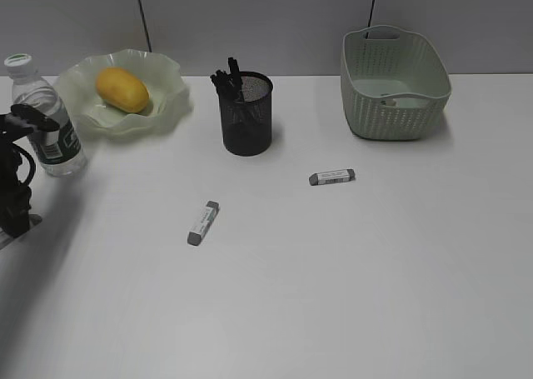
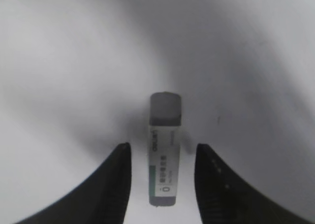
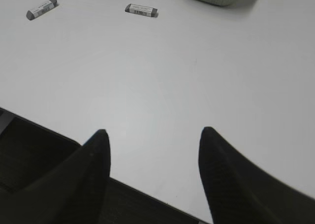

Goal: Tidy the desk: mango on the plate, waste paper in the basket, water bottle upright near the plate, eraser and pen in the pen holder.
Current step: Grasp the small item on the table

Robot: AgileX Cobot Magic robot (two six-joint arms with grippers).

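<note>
White and flat, the desk [image 1: 350,296] carries three grey-tipped white rectangular erasers, the left gripper [image 2: 162,157] straddling one eraser [image 2: 164,152] with jaws parted, not touching it, while the right gripper [image 3: 153,150] hangs open, empty, over the near edge

Both grippers are matte black. The left gripper [image 2: 162,184] has curved, tapered fingers; the right gripper [image 3: 153,179] matches, finely textured.
</note>
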